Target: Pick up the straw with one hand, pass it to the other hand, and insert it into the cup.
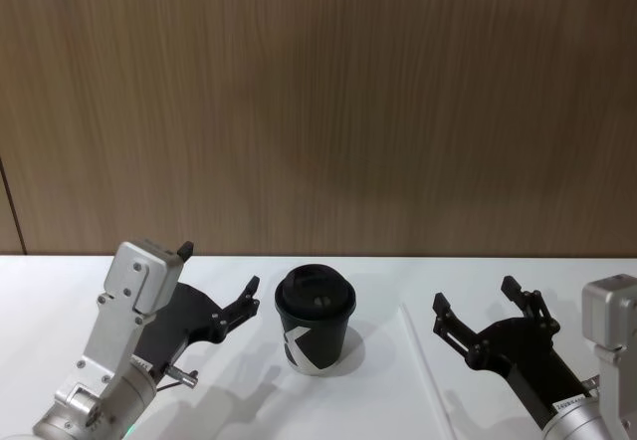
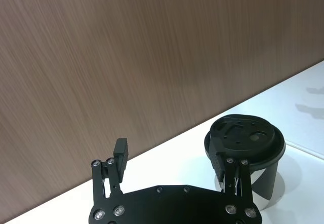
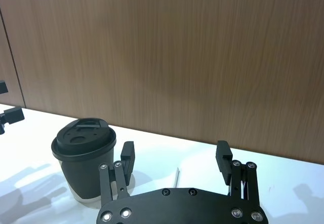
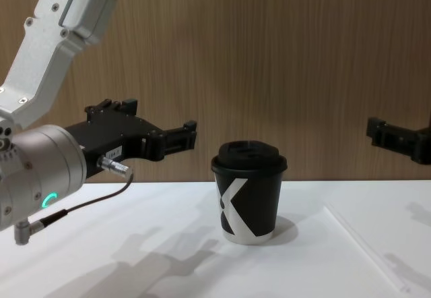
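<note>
Bench scene with two arms and the task's things. The cup (image 1: 315, 323), black with a domed lid and a white angular mark, stands upright near the middle of the white bench (image 1: 60, 301), in front of a wood-panelled wall (image 1: 318, 92). The straw (image 1: 424, 368) lies flat on the bench just right of the cup and apart from it, running from the back toward the robot; nothing touches it. The left end effector (image 1: 219, 269) hangs above the bench to the left of the cup, at about lid height in the chest view, its fingers spread and gripping nothing; the silver arm behind it carries a green ring light. The right end effector (image 1: 478, 298) hangs to the right of the cup and the straw, fingers likewise spread and empty. In the right wrist view the far end of the straw shows between these fingers, on the bench below.
</note>
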